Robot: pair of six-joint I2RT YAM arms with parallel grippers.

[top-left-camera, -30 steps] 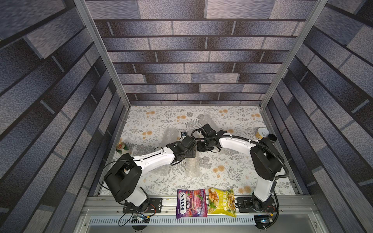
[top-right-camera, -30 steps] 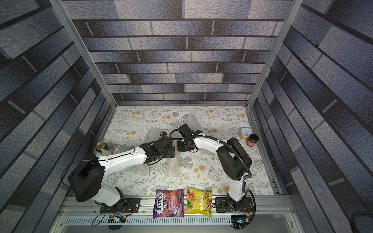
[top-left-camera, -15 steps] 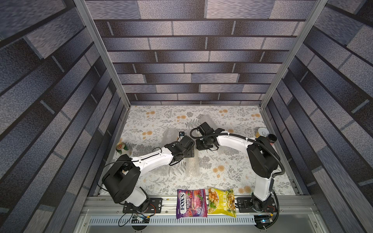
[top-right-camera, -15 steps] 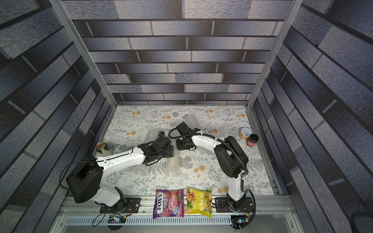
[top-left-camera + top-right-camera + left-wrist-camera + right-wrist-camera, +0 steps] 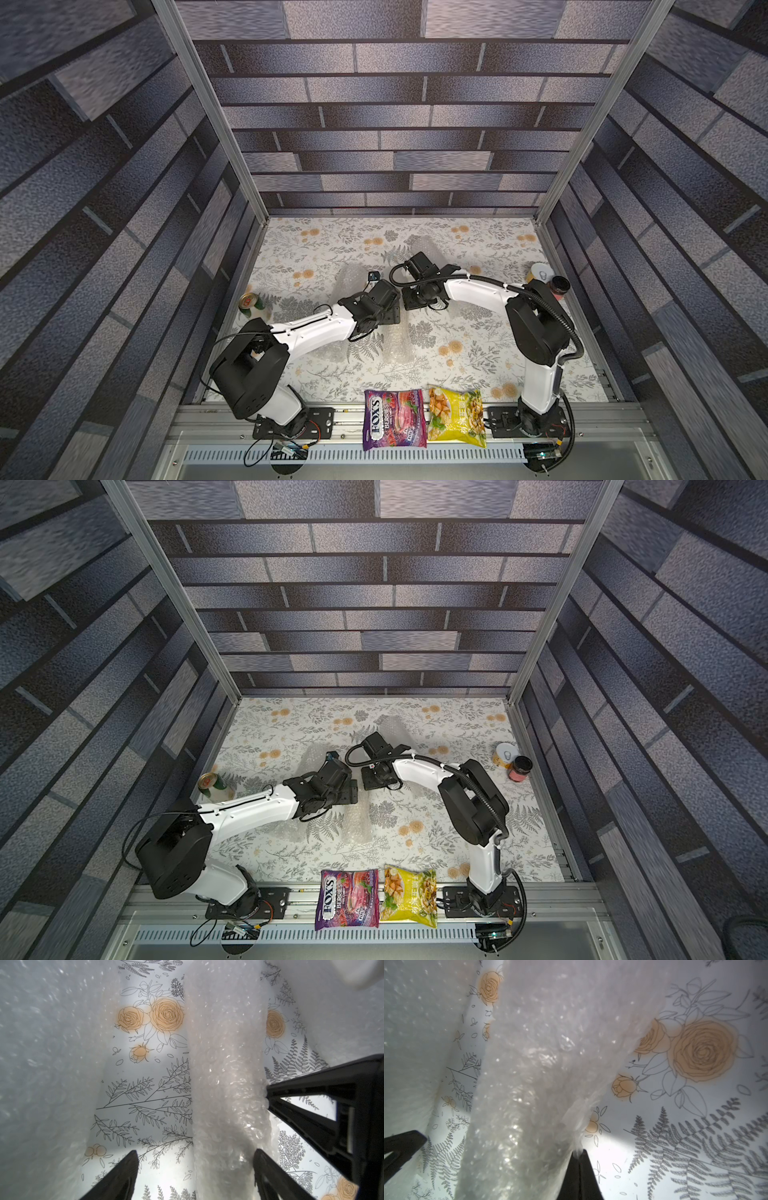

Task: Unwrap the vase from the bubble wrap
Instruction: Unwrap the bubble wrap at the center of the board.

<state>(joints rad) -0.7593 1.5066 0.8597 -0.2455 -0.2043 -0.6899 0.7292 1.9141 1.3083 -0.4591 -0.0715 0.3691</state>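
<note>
A long roll of bubble wrap (image 5: 224, 1084) runs between the fingers of my left gripper (image 5: 196, 1159). That gripper is open; the roll lies close against one finger (image 5: 268, 1169) and stands clear of the other. My right gripper (image 5: 579, 1152) is shut, pinching a thin edge of the same bubble wrap (image 5: 542, 1076). In both top views the two wrists meet over the middle of the table, above the roll (image 5: 399, 349) (image 5: 359, 823). The vase is hidden; I cannot see it through the wrap.
More bubble wrap lies behind the left wrist (image 5: 349, 278), behind the right wrist (image 5: 430, 249) and under the left forearm (image 5: 328, 353). A green can (image 5: 251, 301) stands at the left edge, a tin (image 5: 540, 274) and jar (image 5: 559, 286) at the right. Two snack bags (image 5: 395, 419) (image 5: 457, 417) lie on the front rail.
The right gripper has closed fully on the wrap's edge, and its wrist has shifted slightly toward the back left. The left arm has barely moved and its gripper stays open.
</note>
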